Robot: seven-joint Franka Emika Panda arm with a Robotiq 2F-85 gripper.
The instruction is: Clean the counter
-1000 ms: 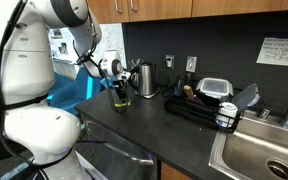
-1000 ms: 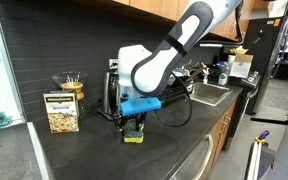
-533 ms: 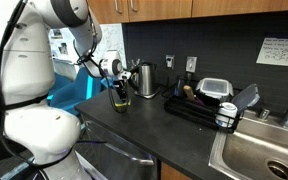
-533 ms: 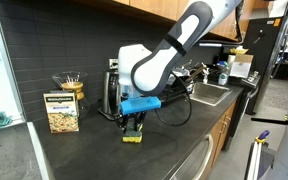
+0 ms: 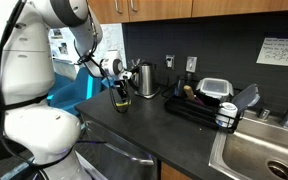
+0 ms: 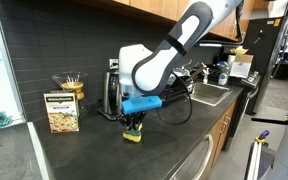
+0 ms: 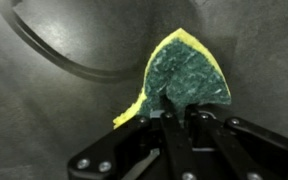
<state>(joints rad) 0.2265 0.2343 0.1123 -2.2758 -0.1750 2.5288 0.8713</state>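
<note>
sponge (image 7: 189, 75) btm hidden (by fingers (image 7: 174, 140)) | sink (image 5: 254, 150) cut off

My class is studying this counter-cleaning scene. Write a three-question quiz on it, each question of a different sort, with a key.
1. True or false: the gripper is shut on the sponge.
2. Which colours does the sponge show in the wrist view? A) red and white B) yellow with a green scouring face C) all blue
3. Fill in: under the gripper, the sponge sits on the dark ____.
Key: 1 true; 2 B; 3 counter.
</note>
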